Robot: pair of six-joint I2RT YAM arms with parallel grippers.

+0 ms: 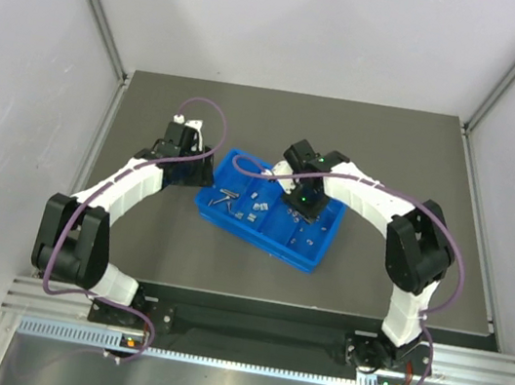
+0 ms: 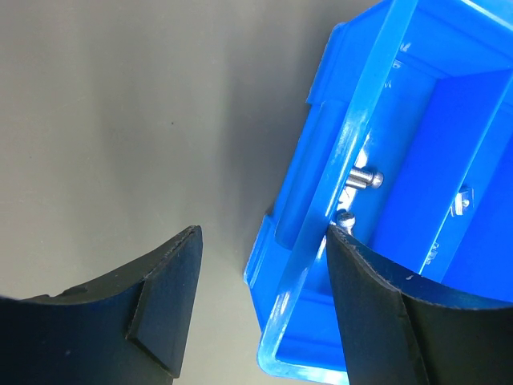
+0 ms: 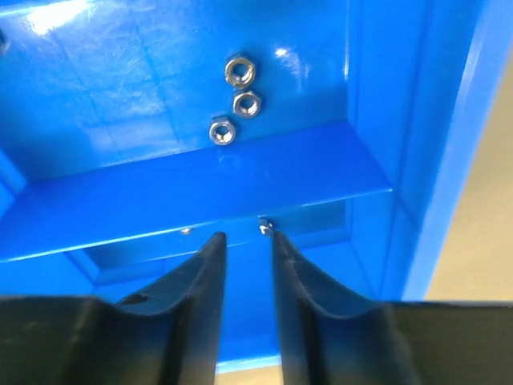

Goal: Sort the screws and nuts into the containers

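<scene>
1. Dark grey table [image 1: 169,247] inside white enclosure walls carries one blue tray [image 1: 250,235] at its middle. An arm reaches in to it from each side.
2. Right fingers [image 3: 192,305] hang low inside a compartment near the tray's right end. They stand a narrow gap apart, and only blue floor shows between them, so they pinch nothing I can see.
3. Three nuts [image 3: 240,103] lie flat in a close cluster in the next compartment. They are straight ahead of those fingers, beyond the divider [image 3: 200,188].
4. One silver speck [image 3: 264,228] sits touching or just off the tip of one right finger, at the divider's near side (too small to call screw or nut). This is the relation that matters: it lies off to that finger's side, not centred in the gap, so I judge a small sideways shift is needed before any squeeze.
5. Left fingers [image 2: 160,305] are spread wide and straddle the tray's left corner. One is over the bare table and the other over the tray's inside, and neither clamps the wall.
6. Two screws [image 2: 365,178] lie just inside that wall. The clearer one has its long axis running across the wrist view, roughly along the line on which the fingers close.
7. The right arm is the nearer to the nuts, the left to these screws.
</scene>
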